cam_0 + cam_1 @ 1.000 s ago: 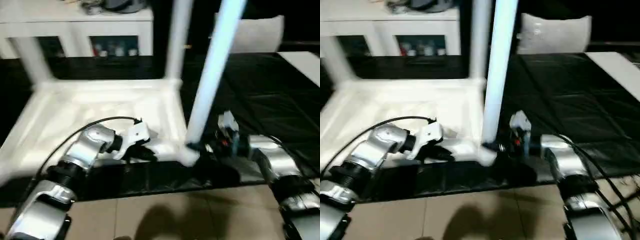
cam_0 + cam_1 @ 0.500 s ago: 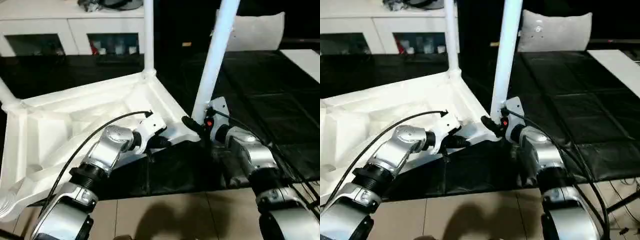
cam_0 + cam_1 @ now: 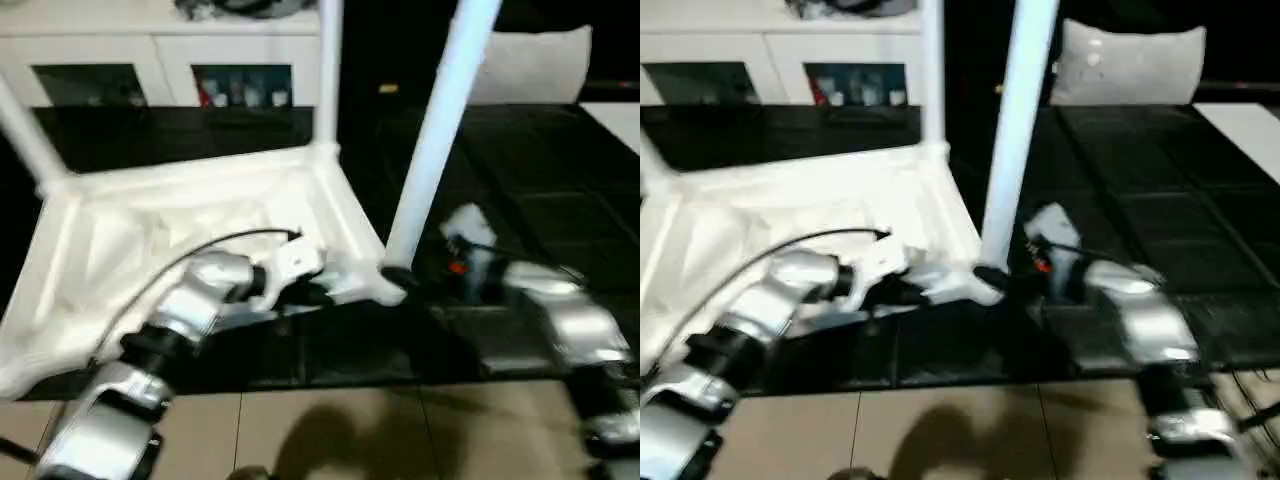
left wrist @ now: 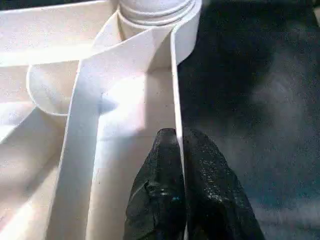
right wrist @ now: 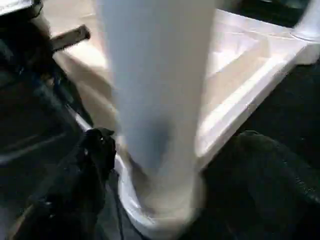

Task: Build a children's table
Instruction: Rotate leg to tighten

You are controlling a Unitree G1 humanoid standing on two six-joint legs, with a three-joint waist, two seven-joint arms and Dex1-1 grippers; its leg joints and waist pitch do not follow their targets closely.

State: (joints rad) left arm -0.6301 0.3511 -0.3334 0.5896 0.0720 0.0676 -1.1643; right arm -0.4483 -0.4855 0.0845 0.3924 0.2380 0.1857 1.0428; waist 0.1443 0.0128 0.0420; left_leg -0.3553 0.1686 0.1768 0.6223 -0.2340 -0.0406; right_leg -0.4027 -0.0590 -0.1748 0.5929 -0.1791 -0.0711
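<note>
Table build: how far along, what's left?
Done: the tabletop lies underside up with three legs standing in corner sockets: far-left, far-right and near-right.

In hand: the left gripper pinches the top's rim, and the right gripper is at the near-right leg's base, which sits in its socket.

Left: how fully that leg is seated can't be told. The fourth corner is out of frame, then flip upright.

Upturned children's table [image 3: 180,215] on black-covered work table (cabinet [image 3: 150,50] behind).
</note>
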